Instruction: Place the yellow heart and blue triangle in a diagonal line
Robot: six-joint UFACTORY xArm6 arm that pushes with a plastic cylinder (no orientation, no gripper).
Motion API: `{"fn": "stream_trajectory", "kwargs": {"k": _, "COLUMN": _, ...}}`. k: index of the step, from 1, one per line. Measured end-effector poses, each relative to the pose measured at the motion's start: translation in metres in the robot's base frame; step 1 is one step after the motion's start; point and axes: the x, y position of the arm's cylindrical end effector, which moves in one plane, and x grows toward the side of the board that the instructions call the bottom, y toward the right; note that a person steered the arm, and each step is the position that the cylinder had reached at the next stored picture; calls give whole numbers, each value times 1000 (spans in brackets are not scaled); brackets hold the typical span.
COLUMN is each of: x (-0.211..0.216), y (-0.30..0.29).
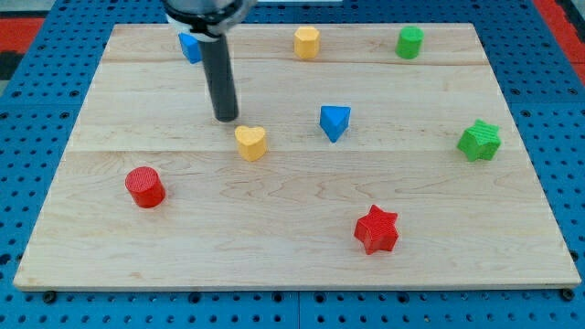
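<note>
The yellow heart (250, 142) lies near the middle of the wooden board (274, 228). The blue triangle (335, 122) lies to its right and slightly higher in the view, a short gap away. My tip (226, 119) stands just up and left of the yellow heart, close to it but apart. The rod runs up to the arm at the view's top.
A blue block (190, 46) sits at the top left, partly behind the rod. A yellow block (306, 42) and a green block (409, 42) lie along the top edge. A green star (480, 141) lies at the right, a red star (377, 229) at the lower right, a red cylinder (144, 186) at the left.
</note>
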Motion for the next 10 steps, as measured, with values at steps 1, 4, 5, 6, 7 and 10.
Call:
{"fn": "stream_trajectory", "kwargs": {"k": 1, "x": 23, "y": 44}}
{"fn": "stream_trajectory", "kwargs": {"k": 4, "x": 28, "y": 130}}
{"fn": "stream_trajectory", "kwargs": {"k": 5, "x": 2, "y": 131}}
{"fn": "stream_trajectory", "kwargs": {"k": 6, "x": -19, "y": 131}}
{"fn": "stream_trajectory", "kwargs": {"k": 7, "x": -21, "y": 172}}
{"fn": "stream_trajectory", "kwargs": {"k": 10, "x": -55, "y": 144}}
